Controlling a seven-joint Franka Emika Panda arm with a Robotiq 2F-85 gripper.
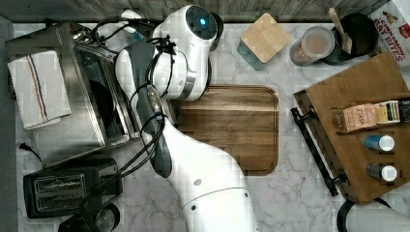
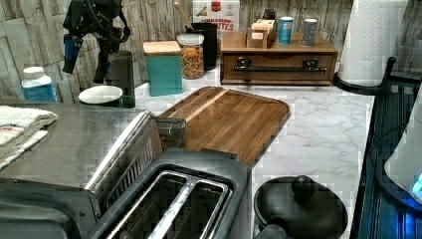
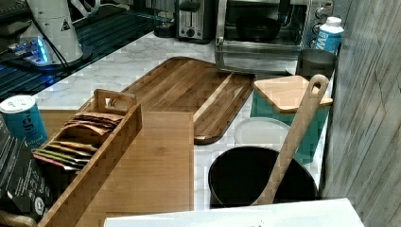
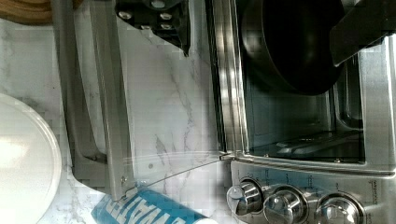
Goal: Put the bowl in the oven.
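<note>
The steel oven stands at the top view's left with its glass door dropped open. The black bowl sits inside the oven cavity; it is also in the right view as the bowl behind the open door. My gripper is open, at the oven mouth. One finger overlaps the bowl's far side and the other finger hangs over the door. In the left view the gripper hangs above the oven's far end, its fingers apart and holding nothing. My arm hides it in the top view.
A folded towel lies on the oven top. A black two-slot toaster stands beside the oven and a wooden board lies in front of it. A water bottle, mug, teal canister and spatula pot line the wall.
</note>
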